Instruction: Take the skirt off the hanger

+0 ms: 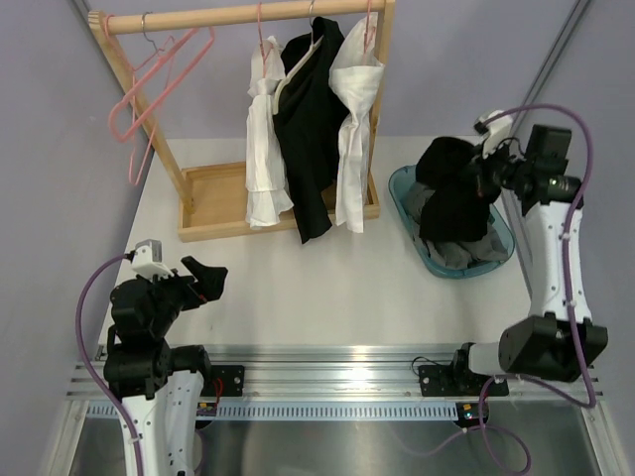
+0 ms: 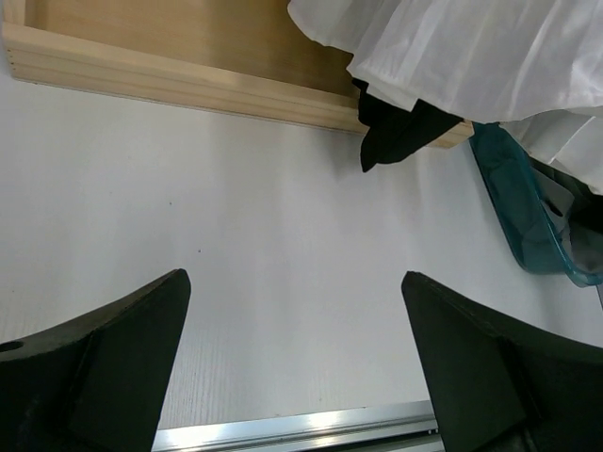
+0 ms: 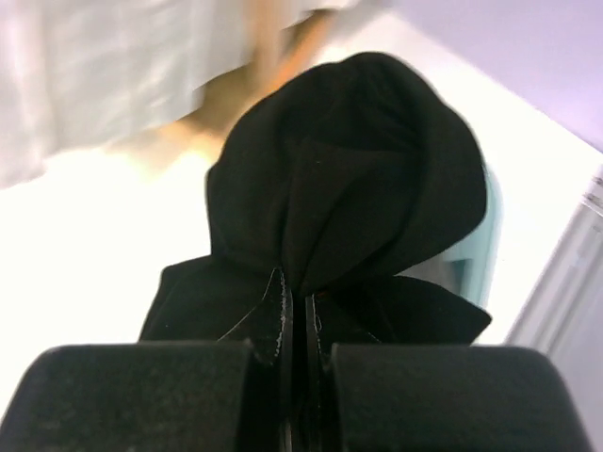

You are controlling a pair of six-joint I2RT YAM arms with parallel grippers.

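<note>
Right gripper [image 3: 300, 315], reached forward, clamps skirt [image 3: 358, 169] over bin [image 1: 397, 186]; left gripper [image 2: 294, 282] hangs spread.

So the left arm [image 1: 149, 327] is folded up low by its base, left pincer [image 1: 206, 278] pointing forward with its fingers [image 2: 122, 348] spread wide. The right arm [image 1: 556, 258] is stretched far forward, wrist bent left, right pincer [image 3: 300, 315] clamped tight on the black skirt [image 3: 339, 169].
</note>
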